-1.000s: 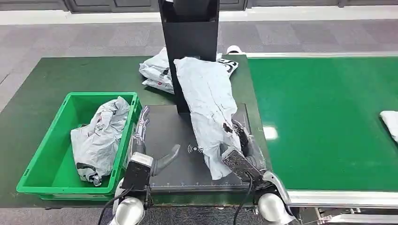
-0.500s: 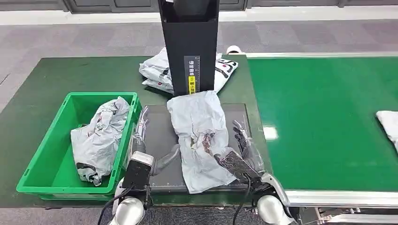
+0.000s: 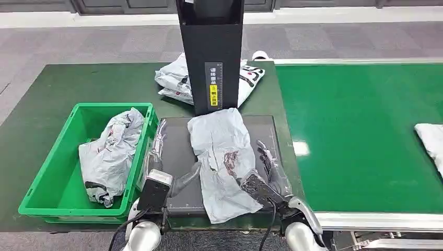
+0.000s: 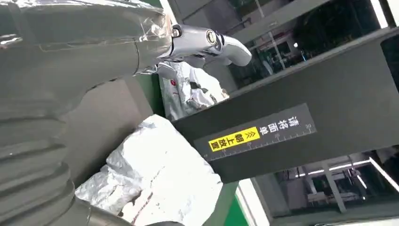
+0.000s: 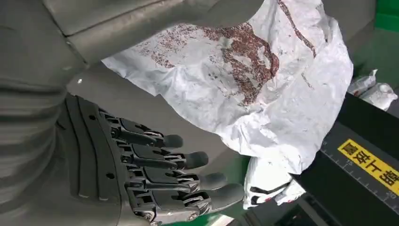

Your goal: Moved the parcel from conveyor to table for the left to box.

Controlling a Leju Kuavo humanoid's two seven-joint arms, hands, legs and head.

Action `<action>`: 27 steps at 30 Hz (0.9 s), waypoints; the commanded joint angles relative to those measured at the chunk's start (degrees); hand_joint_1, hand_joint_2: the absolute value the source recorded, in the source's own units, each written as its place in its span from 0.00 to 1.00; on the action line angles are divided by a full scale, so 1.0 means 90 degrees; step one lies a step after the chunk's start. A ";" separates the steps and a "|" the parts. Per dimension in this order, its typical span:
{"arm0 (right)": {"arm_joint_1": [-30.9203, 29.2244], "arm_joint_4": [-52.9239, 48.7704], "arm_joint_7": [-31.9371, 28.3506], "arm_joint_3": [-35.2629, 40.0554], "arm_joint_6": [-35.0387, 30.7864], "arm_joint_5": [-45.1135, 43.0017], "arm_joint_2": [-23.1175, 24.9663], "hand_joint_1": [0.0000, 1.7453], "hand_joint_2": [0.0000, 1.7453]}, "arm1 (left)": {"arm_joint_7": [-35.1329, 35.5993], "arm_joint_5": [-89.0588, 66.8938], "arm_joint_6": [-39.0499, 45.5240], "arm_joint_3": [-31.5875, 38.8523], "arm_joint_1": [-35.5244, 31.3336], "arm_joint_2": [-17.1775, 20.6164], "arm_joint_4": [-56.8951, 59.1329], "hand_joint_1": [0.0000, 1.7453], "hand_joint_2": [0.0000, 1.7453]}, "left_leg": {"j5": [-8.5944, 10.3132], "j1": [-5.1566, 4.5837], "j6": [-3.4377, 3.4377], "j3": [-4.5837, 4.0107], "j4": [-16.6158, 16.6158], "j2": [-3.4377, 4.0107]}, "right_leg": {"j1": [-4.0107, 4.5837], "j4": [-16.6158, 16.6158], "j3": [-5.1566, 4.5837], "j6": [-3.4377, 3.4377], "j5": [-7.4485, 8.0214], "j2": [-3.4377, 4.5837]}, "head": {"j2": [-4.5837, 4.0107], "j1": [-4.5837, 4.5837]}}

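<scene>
The parcel (image 3: 222,157), a crumpled grey-white bag with a reddish-brown smear, lies flat on the dark scan pad (image 3: 180,141) in front of the black post (image 3: 211,57). My right hand (image 3: 267,175) is open beside the parcel's right edge, fingers spread and holding nothing. In the right wrist view its fingers (image 5: 179,174) stretch out next to the parcel (image 5: 254,70). My left hand (image 3: 159,159) is open on the pad's left side, its thumb pointing toward the parcel, apart from it. The left wrist view has the parcel (image 4: 155,179) below the post (image 4: 282,132).
A green bin (image 3: 44,188) at the left holds a grey bagged parcel (image 3: 109,154). More bagged parcels (image 3: 175,78) lie behind the post. The green conveyor (image 3: 360,130) runs at the right, with a white parcel (image 3: 431,138) at its far right edge.
My right hand let go of the parcel, which dropped from upright to flat on the pad. The hand stayed open and drew back slightly. The white parcel on the conveyor crept left.
</scene>
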 commanded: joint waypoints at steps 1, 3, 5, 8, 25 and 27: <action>-0.0008 -0.0700 -0.0095 -0.0047 -0.0107 -0.0126 0.0007 0.00 1.00 | 0.0544 -0.1197 -0.0473 -0.0197 -0.0349 0.0055 0.0661 0.00 1.00 | 0.0002 0.0001 -0.0002 0.0000 -0.0003 0.0009 | 0.0003 -0.0005 0.0002 -0.0004 0.0001 -0.0018 | -0.0002 0.0000; -0.0012 -0.0762 -0.0051 -0.0064 -0.0056 -0.0137 0.0005 0.00 1.00 | 0.0536 -0.1211 -0.0479 -0.0187 -0.0377 0.0026 0.0713 0.00 1.00 | 0.0002 -0.0003 0.0000 0.0002 -0.0003 0.0004 | -0.0001 -0.0003 0.0001 -0.0002 0.0000 -0.0012 | 0.0000 0.0002; 0.0010 -0.0753 -0.0059 -0.0064 -0.0068 -0.0138 0.0011 0.00 1.00 | 0.0536 -0.1211 -0.0478 -0.0175 -0.0369 0.0036 0.0715 0.00 1.00 | 0.0002 0.0001 -0.0001 0.0007 -0.0006 0.0012 | 0.0004 -0.0009 0.0006 -0.0004 0.0002 -0.0009 | -0.0002 0.0000; 0.0105 -0.1198 -0.0306 -0.0354 -0.0421 -0.0192 0.0128 0.00 1.00 | 0.0953 -0.2346 -0.1338 -0.0564 -0.0671 0.0152 0.1218 0.00 1.00 | 0.0004 0.0000 -0.0002 0.0006 -0.0006 0.0009 | 0.0002 -0.0007 0.0005 -0.0005 0.0001 -0.0010 | 0.0000 0.0000; 0.1169 -0.3136 -0.0617 -0.2089 -0.1109 -0.0593 0.0571 0.00 1.00 | 0.0687 -0.3703 -0.2361 -0.1847 -0.2252 -0.0384 0.4070 0.00 1.00 | 0.0002 -0.0004 0.0000 0.0003 0.0002 -0.0001 | -0.0002 -0.0006 0.0002 -0.0001 0.0002 -0.0008 | 0.0000 0.0002; 0.1203 -0.3162 -0.0626 -0.2168 -0.1140 -0.0663 0.0593 0.00 1.00 | 0.0732 -0.3923 -0.2686 -0.2349 -0.2537 -0.0464 0.4678 0.00 1.00 | 0.0005 -0.0002 -0.0001 0.0003 0.0000 -0.0009 | 0.0001 -0.0010 0.0004 -0.0003 0.0002 -0.0024 | 0.0000 0.0000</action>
